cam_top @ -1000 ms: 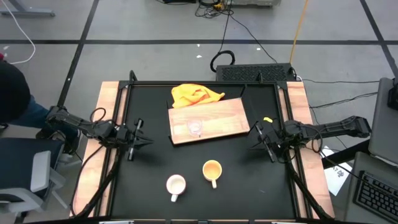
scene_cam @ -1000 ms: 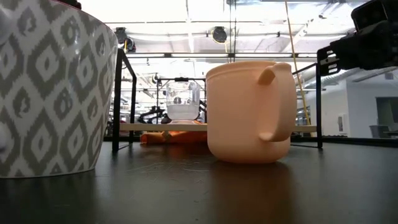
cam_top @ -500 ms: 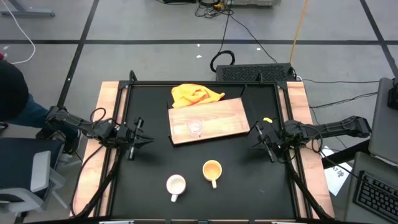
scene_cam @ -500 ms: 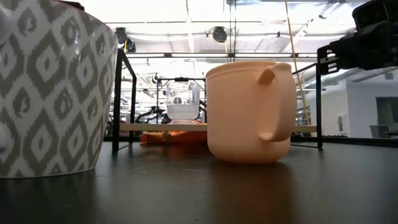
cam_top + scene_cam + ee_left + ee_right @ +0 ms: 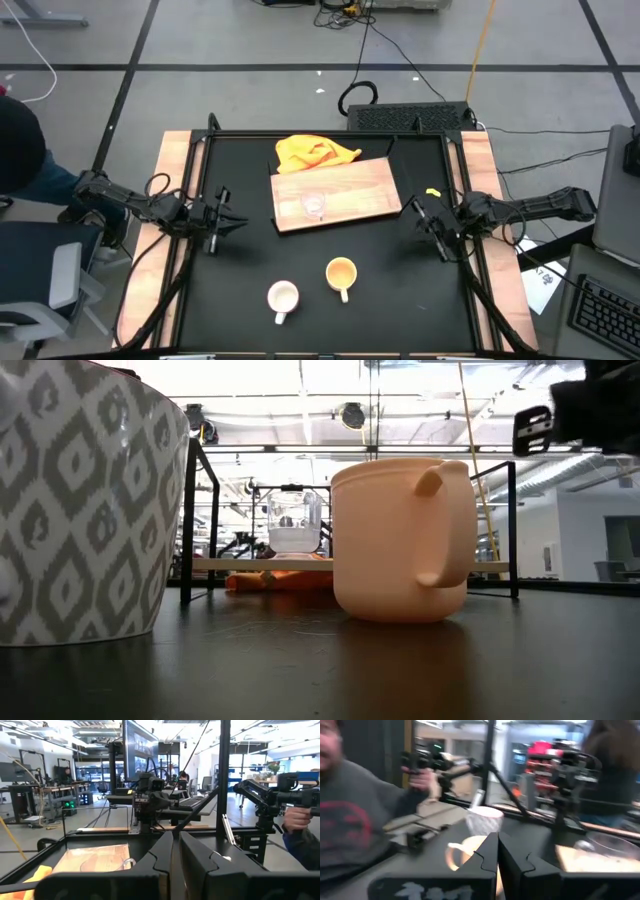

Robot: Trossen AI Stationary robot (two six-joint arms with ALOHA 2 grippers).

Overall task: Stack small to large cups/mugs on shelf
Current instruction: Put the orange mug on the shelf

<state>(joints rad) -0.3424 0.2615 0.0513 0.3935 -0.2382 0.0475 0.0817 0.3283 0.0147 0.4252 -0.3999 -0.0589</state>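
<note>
The tiny clear glass cup (image 5: 314, 205) stands upright on the wooden board (image 5: 350, 185) at the table's middle far part. The yellow-orange mug (image 5: 341, 273) and the white patterned mug (image 5: 283, 296) stand upright on the black table near its front edge, handles toward the near edge. My left gripper (image 5: 228, 221) is shut and empty near the table's left edge, pointing right. My right gripper (image 5: 424, 216) is shut and empty near the right edge, pointing left, above the table. In the low view the white mug (image 5: 80, 510) and orange mug (image 5: 400, 540) stand in front of the glass cup (image 5: 293, 525).
A crumpled yellow cloth (image 5: 315, 152) lies behind the board's far left corner. A black frame (image 5: 330, 134) rims the table, with posts at its corners. A small yellow object (image 5: 430, 193) lies by the right rail. People show beyond the table in the right wrist view (image 5: 355, 820).
My right gripper has gone up a little and slightly toward the table's right edge, staying shut. The mugs, the glass cup and the board have kept still.
</note>
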